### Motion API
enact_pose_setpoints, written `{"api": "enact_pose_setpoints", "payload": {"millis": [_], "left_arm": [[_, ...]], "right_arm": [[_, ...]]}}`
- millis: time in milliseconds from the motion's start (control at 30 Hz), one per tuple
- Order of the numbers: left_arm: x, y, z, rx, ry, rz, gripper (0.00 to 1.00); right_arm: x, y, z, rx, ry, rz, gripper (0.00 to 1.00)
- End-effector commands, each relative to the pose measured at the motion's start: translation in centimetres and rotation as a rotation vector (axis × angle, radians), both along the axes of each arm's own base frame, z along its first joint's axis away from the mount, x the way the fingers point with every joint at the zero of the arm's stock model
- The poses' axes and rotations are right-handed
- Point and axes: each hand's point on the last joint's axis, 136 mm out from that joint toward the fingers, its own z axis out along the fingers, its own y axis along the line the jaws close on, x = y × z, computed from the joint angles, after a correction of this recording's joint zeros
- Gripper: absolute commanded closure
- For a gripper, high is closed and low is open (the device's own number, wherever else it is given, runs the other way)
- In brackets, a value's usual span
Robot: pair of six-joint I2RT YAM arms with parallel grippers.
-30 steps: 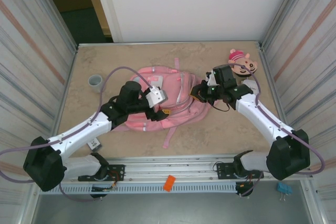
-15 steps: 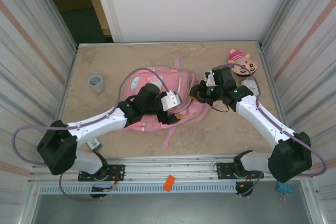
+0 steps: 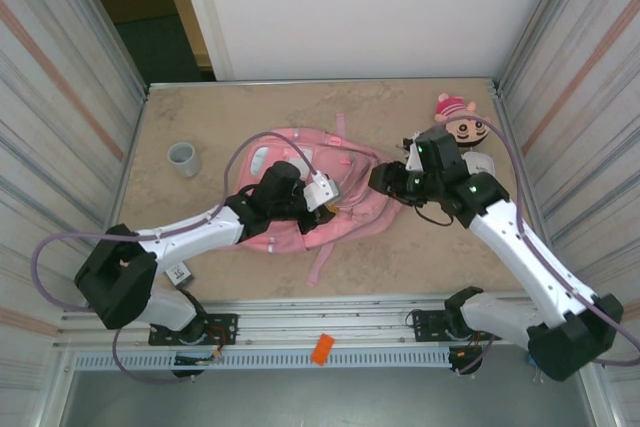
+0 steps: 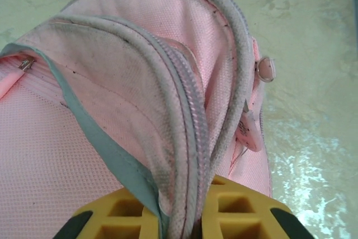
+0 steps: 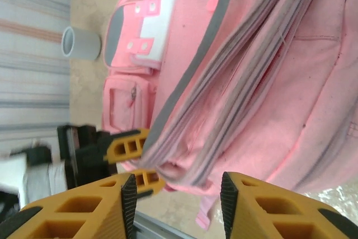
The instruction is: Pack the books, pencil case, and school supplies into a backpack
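Observation:
The pink backpack (image 3: 350, 162) lies flat mid-table. My left gripper (image 3: 330, 211) is at its near right side, shut on the backpack's grey zip edge. In the left wrist view the folded zip strips of the backpack (image 4: 112, 82) run down between the yellow fingertips of the left gripper (image 4: 184, 216). My right gripper (image 3: 381, 180) hovers just off the backpack's right end, open with nothing between its fingers. In the right wrist view the right gripper (image 5: 176, 205) frames the backpack (image 5: 251, 54) and the left gripper's fingers (image 5: 131, 141). The books, pencil case and school supplies are out of view.
A grey cup (image 3: 182, 156) stands on the table at the left, also in the right wrist view as the cup (image 5: 81, 43). A pink-and-tan plush head (image 3: 463, 122) lies at the back right. Metal walls close in both sides.
The left gripper has closed on the backpack's zip edge. The right gripper has opened, let go of the backpack and drawn back a little to the right.

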Motion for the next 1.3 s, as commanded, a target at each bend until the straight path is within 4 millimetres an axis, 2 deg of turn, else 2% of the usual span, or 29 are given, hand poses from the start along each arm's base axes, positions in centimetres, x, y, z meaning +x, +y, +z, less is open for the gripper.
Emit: {"api": "enact_pose_setpoints", "payload": {"millis": [0, 100, 200, 500, 633, 733, 800, 900, 1000, 1100, 1267], "left_arm": [[-0.6, -0.2, 3.3, -0.183, 0.061, -0.007, 1.0], [-0.4, 0.1, 3.6, -0.228, 0.107, 0.014, 1.0], [-0.5, 0.0, 3.7, -0.239, 0.127, 0.01, 1.0], [-0.7, -0.2, 4.3, -0.263, 0.149, -0.001, 0.99], [-0.7, -0.3, 4.6, -0.274, 0.152, -0.009, 0.99], [-0.8, -0.4, 4.7, -0.272, 0.155, -0.016, 0.99], [-0.9, -0.3, 4.6, -0.265, 0.153, -0.016, 0.99], [-0.9, 0.1, 4.3, -0.242, 0.142, -0.01, 0.99], [-0.9, 0.6, 3.5, -0.203, 0.127, 0.004, 0.99], [-0.8, 1.2, 2.9, -0.181, 0.128, 0.018, 0.99], [-0.8, 1.6, 2.9, -0.173, 0.117, 0.015, 0.99]], "right_arm": [[-2.4, -1.5, -1.7, -0.165, -0.058, 0.016, 0.55], [-3.9, -0.7, -2.8, -0.191, -0.093, 0.037, 0.55], [-4.2, 0.7, -3.9, -0.179, -0.101, 0.063, 0.55], [-2.8, 5.8, -5.0, -0.289, -0.165, 0.175, 0.55], [-1.3, 6.9, -5.5, -0.311, -0.183, 0.149, 0.56], [-0.2, 6.8, -5.6, -0.355, -0.193, 0.106, 0.6], [0.3, 6.3, -5.5, -0.388, -0.199, 0.086, 0.72], [0.4, 4.5, -5.5, -0.47, -0.176, 0.043, 0.85], [0.1, 2.7, -5.3, -0.495, -0.15, 0.031, 0.93], [0.1, 0.4, -4.9, -0.501, -0.12, 0.012, 0.99], [0.4, -3.2, -5.2, -0.47, -0.026, 0.004, 1.0]]}}
